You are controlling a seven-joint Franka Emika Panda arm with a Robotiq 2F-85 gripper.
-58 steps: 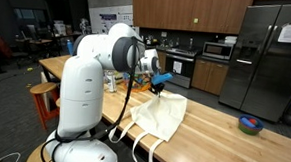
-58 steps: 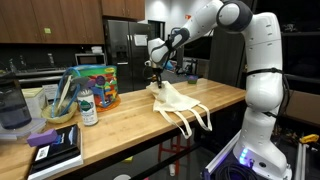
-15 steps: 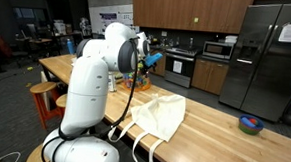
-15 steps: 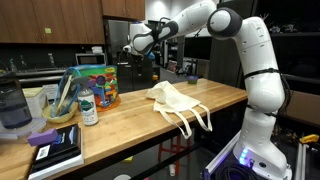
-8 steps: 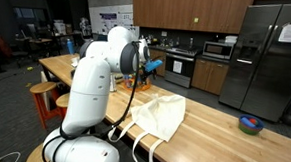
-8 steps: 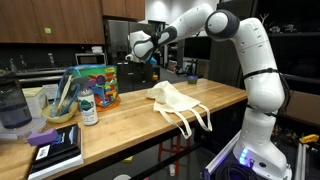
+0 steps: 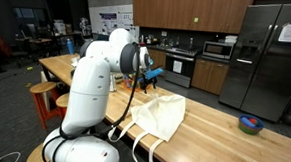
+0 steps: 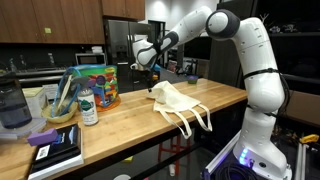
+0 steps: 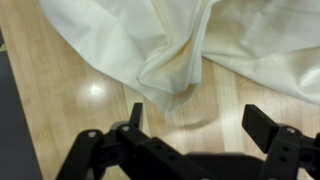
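Observation:
A cream cloth tote bag [image 7: 160,115] [image 8: 178,100] lies crumpled on the wooden countertop [image 8: 120,128], its handles hanging toward the counter's edge. My gripper [image 7: 147,79] [image 8: 147,72] hangs a little above the bag's far corner, apart from it. In the wrist view the gripper [image 9: 197,122] stands open with bare wood between its fingers [image 9: 268,125], and a folded corner of the bag [image 9: 175,75] lies just beyond the fingertips. Nothing is held.
Near one end of the counter stand a colourful tub [image 8: 97,84], a bottle [image 8: 88,107], a bowl [image 8: 58,108], a large jug [image 8: 11,106] and dark books [image 8: 55,147]. A blue bowl stands at the other end. Stools [image 7: 42,94] stand beside the counter.
The gripper has come down and moved toward the bag's corner from a higher place over the counter. The jaws have opened. The bag's raised corner has come down onto the counter.

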